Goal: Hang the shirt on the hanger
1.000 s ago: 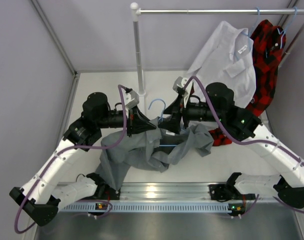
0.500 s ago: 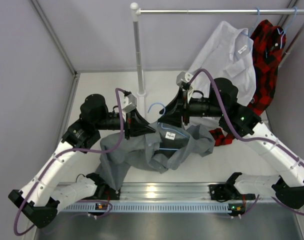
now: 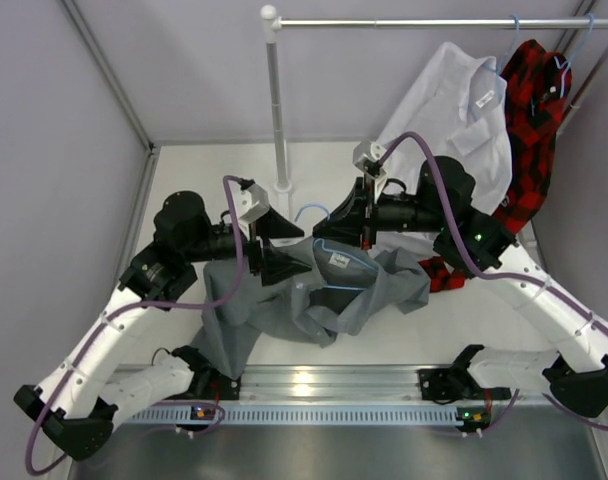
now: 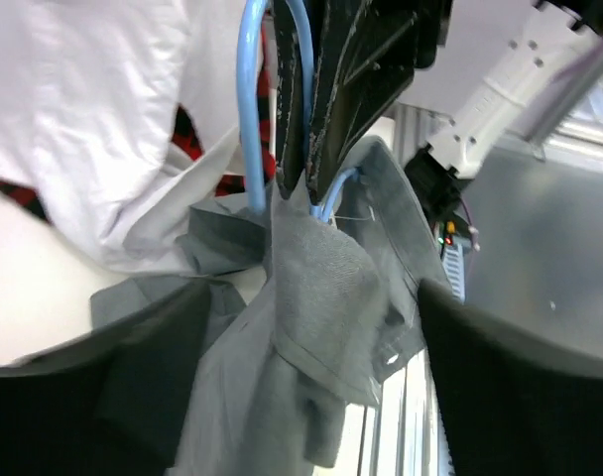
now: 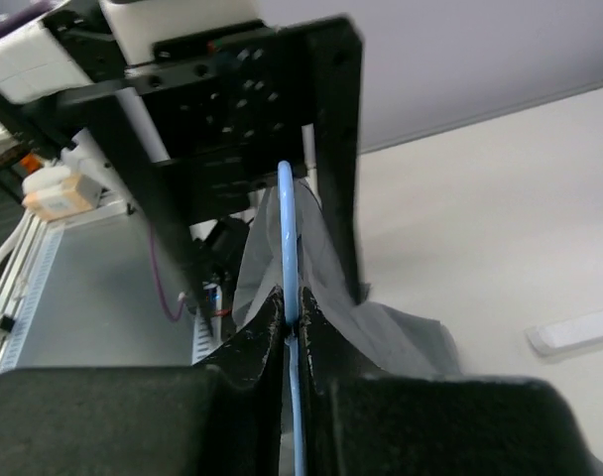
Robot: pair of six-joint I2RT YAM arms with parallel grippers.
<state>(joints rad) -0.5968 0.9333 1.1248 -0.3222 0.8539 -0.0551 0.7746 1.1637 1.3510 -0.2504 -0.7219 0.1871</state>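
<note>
The left gripper stands spread wide, with grey cloth between its fingers. 1 grey shirt lies bunched at mid-table. The right gripper is clamped on the 1 light-blue hanger, whose lower wire is tucked into the grey cloth. At the right, 1 white shirt and 1 plaid shirt hang from 1 rail. The table is white and the walls are grey.

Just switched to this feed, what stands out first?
A crumpled grey shirt sprawls centre frame. The right gripper pinches the light-blue hanger, partly inside the collar; the left gripper stands open opposite. A white shirt and a plaid shirt hang top right.
</note>
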